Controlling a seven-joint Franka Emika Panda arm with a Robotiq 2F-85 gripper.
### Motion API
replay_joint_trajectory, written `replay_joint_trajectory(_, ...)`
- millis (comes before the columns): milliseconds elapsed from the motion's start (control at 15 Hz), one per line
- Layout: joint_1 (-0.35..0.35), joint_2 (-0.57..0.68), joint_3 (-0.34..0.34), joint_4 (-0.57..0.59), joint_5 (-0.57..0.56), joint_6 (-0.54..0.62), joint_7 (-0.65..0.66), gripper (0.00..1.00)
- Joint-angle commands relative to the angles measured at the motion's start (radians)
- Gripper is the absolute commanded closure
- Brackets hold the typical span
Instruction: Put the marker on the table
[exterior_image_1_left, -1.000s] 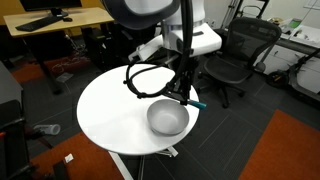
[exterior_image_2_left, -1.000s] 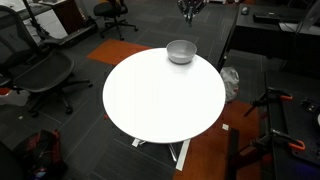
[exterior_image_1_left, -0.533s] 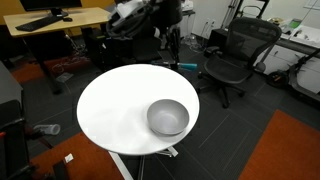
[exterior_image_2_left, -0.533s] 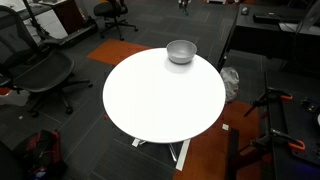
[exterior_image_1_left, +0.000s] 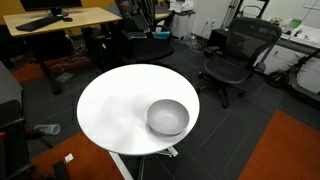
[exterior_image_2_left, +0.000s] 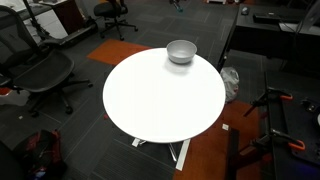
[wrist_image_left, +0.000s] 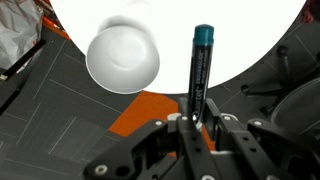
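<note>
Marker (wrist_image_left: 200, 72) held by gripper (wrist_image_left: 198, 122), outside grey bowl (wrist_image_left: 122, 57).

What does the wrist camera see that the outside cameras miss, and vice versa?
Only the wrist view shows the marker up close, clamped in the gripper. Only an exterior view shows the whole round table, the office chair and the wooden desk. Both show the grey bowl on the white tabletop.

Lower end of the marker (wrist_image_left: 201, 75) hidden in the gripper (wrist_image_left: 197, 122); the table (wrist_image_left: 250, 40) cut off at top.
</note>
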Motion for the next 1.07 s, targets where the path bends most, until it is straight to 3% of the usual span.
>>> replay_joint_trajectory(0, 0.01, -0.052, 0.058, -0.025, -0.001, -0.075, 0.024, 0.95)
replay_joint_trajectory(467, 0.024, 0.002, 0.139, -0.009, 0.032, -0.052, 0.003, 0.95)
replay_joint_trajectory(1000, 0.057, 0.139, 0.152, -0.001, 0.054, 0.034, 0.01, 0.95)
